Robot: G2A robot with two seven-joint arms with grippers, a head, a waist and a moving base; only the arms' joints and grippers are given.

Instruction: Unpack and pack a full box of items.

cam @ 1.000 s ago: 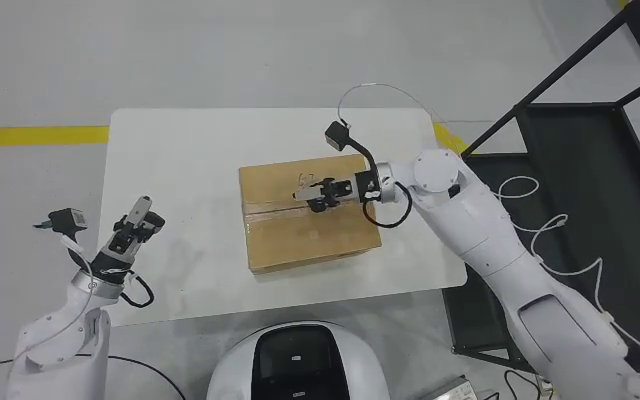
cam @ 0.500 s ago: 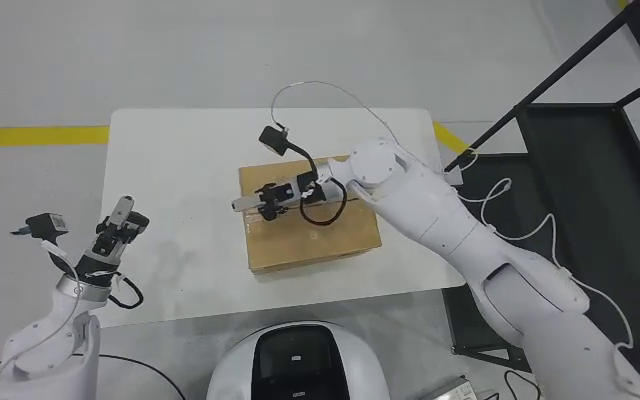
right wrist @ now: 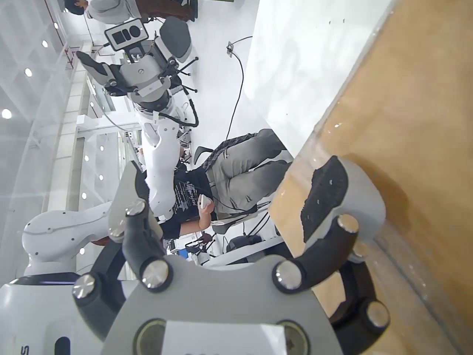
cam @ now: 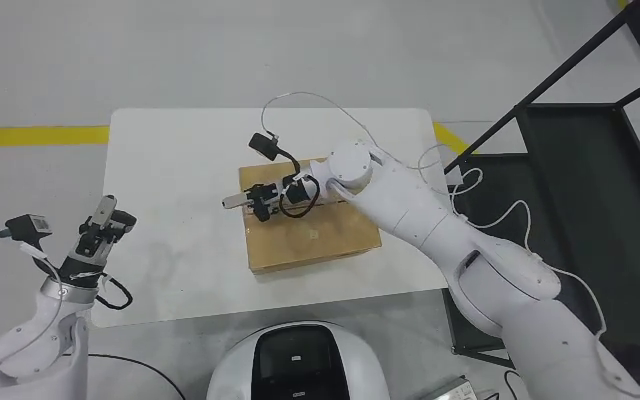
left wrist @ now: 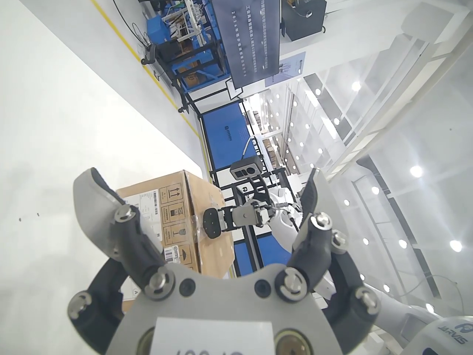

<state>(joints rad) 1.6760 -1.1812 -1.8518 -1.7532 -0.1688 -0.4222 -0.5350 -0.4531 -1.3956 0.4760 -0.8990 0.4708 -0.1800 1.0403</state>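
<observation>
Quick count: one cardboard box (cam: 310,225), one white table (cam: 180,170), two grippers. The box sits around the middle of the table, a bit toward the robot's right, flaps shut, with a strip of clear tape (cam: 330,203) running along the top seam, so whatever's inside is hidden. The right gripper (cam: 235,200) is at the end of that seam, on the box edge facing the robot's left. In its own wrist view the right gripper (right wrist: 229,179) is spread wide with nothing between the fingers: one pad hangs over the box (right wrist: 417,112) top right by the end of the seam, the other sticks out past the edge over the table (right wrist: 303,38). I honestly can't tell if that pad touches the cardboard or just floats above it. The left gripper (cam: 115,210) is well apart from the box, at the table's left near edge, also spread wide with nothing in it. Its wrist view frames the box (left wrist: 173,201) between the fingers of the left gripper (left wrist: 201,182), far off. You can see a few printed labels (left wrist: 173,219) on the box's side there, too small to make out, with the lower ones cut off behind the gripper. One dark rack (cam: 580,200) stands beside the table on the robot's right, cut off by the frame. One yellow line (cam: 50,134) on the floor runs behind the table.
</observation>
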